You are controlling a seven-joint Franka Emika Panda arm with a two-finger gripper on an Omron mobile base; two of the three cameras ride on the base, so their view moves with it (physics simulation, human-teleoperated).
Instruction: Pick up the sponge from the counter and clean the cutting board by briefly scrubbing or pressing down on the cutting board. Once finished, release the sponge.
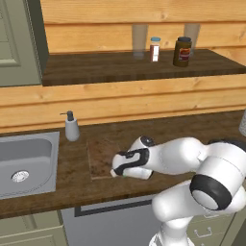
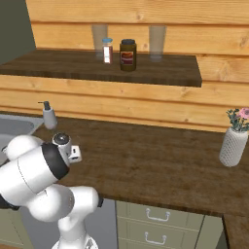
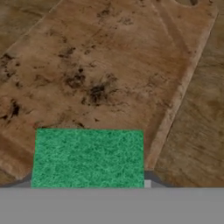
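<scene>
On the counter (image 1: 202,129), the cutting board (image 3: 100,65) lies directly beneath the sponge (image 3: 87,157); the gripper (image 1: 120,170) grips the sponge.

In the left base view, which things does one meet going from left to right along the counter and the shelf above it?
Counter: sink → soap dispenser → cutting board → gripper. Shelf: glass → small jar → dark jar.

Two glasses (image 2: 99,35), two jars (image 2: 128,55), one soap dispenser (image 1: 71,127), one vase (image 2: 233,146)
</scene>
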